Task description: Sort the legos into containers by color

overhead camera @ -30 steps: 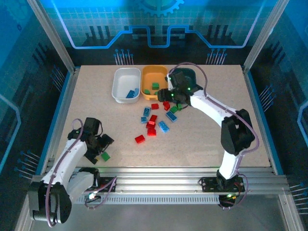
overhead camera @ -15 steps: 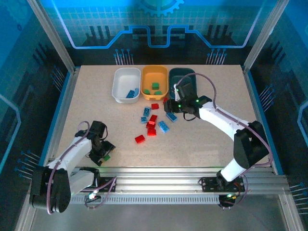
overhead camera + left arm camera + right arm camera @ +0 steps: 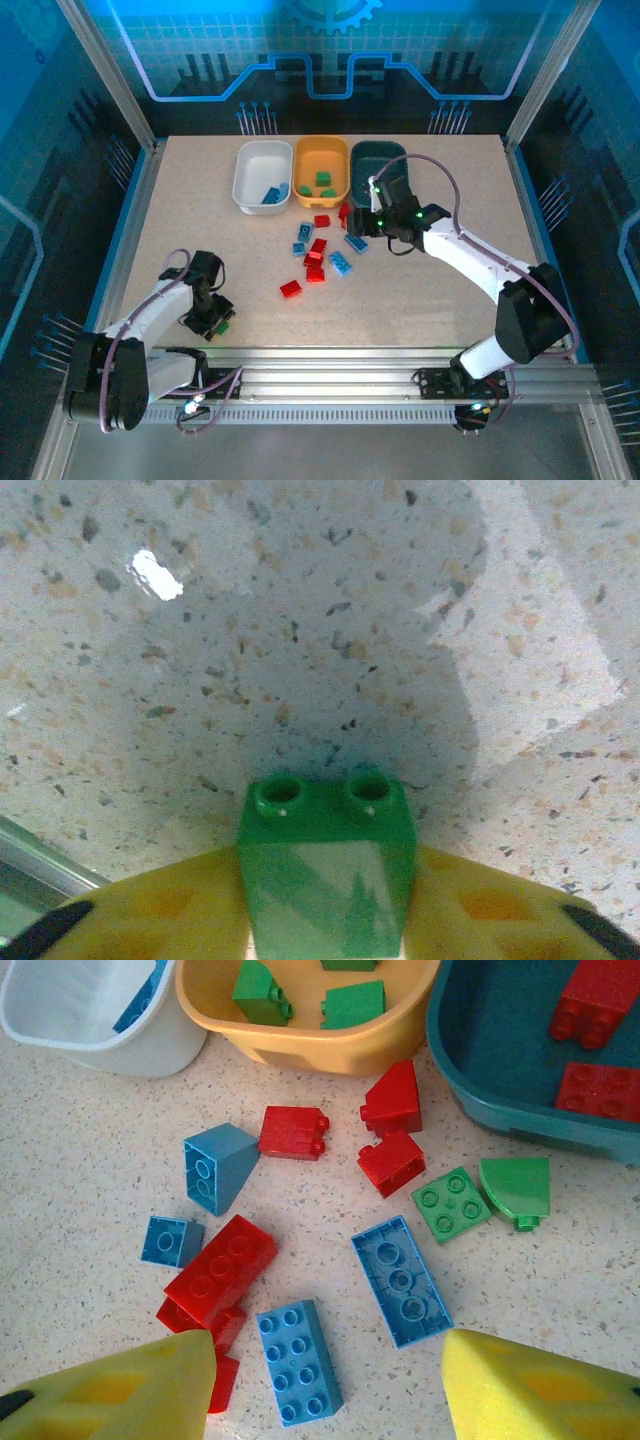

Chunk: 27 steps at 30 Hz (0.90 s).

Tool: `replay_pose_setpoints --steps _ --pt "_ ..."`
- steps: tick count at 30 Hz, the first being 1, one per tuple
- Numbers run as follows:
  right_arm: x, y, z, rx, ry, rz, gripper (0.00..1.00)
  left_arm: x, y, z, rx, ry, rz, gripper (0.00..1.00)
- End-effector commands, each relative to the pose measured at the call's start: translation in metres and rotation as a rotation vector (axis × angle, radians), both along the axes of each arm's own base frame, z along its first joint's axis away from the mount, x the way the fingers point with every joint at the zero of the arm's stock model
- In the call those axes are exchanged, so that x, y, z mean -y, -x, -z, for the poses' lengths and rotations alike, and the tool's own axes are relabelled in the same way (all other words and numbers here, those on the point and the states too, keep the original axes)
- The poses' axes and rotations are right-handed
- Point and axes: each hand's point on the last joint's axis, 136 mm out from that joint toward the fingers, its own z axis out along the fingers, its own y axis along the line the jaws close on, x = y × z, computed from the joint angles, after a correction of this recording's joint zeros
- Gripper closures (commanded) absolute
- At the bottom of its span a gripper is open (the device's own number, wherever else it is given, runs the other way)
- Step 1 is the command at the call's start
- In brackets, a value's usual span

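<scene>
Overall, speckled surface [image 3: 430,290] within blue-lit enclosure [image 3: 320,70], loose legos [image 3: 318,258] just before orange-yellow tray [image 3: 322,201], right claw [image 3: 328,1360] released above them, left claw [image 3: 218,322] well nearer, left wrist view confirming it grips green lego [image 3: 327,870], right wrist view resolving red legos [image 3: 598,1092] in dark teal tray [image 3: 500,1110] beside.

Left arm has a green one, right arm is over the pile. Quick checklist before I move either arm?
1. Hold of the left gripper on the green brick: ok, it sits squarely between the yellow fingers.
2. Brick lifted off the table: cannot tell.
3. Drop target: ok, the orange-yellow tray already holds green bricks.
4. State of the right gripper: ok, open and empty above the loose bricks.
5. Route to that tray: probably ok from the left; the right gripper hangs just in front of the dark teal tray.
</scene>
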Motion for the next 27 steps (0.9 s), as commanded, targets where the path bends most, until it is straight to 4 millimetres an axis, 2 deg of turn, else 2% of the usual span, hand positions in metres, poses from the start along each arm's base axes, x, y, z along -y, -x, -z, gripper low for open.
replay_pose_setpoints --steps 1,3,6,9,13,15,20,23,27 --pt "0.011 -0.002 -0.01 0.028 0.003 0.024 0.38 0.007 -0.038 -0.004 0.147 0.013 0.063 0.67" --pt "0.016 -0.003 -0.012 0.029 0.003 0.038 0.37 0.012 -0.05 -0.01 0.182 0.03 0.083 0.75" --pt "0.022 -0.003 -0.014 0.028 -0.005 0.055 0.37 0.019 -0.07 -0.024 0.235 0.034 0.118 0.78" --pt "0.029 -0.002 -0.016 0.036 -0.005 0.075 0.37 0.032 -0.094 -0.047 0.293 0.044 0.174 0.8" --pt "0.039 -0.001 -0.007 0.01 -0.015 0.1 0.37 0.061 -0.137 -0.082 0.367 0.067 0.279 0.81" --pt "0.042 0.001 -0.002 -0.001 -0.018 0.103 0.37 0.078 -0.162 -0.096 0.395 0.08 0.344 0.81" --pt "0.049 0.008 0.009 -0.026 -0.003 0.116 0.37 0.135 -0.244 -0.128 0.501 0.155 0.525 0.85" --pt "0.053 0.013 0.016 -0.043 -0.004 0.127 0.37 0.165 -0.29 -0.14 0.561 0.187 0.625 0.87" --pt "0.058 0.022 0.026 -0.067 0.003 0.136 0.37 0.191 -0.345 -0.145 0.62 0.211 0.711 0.86"
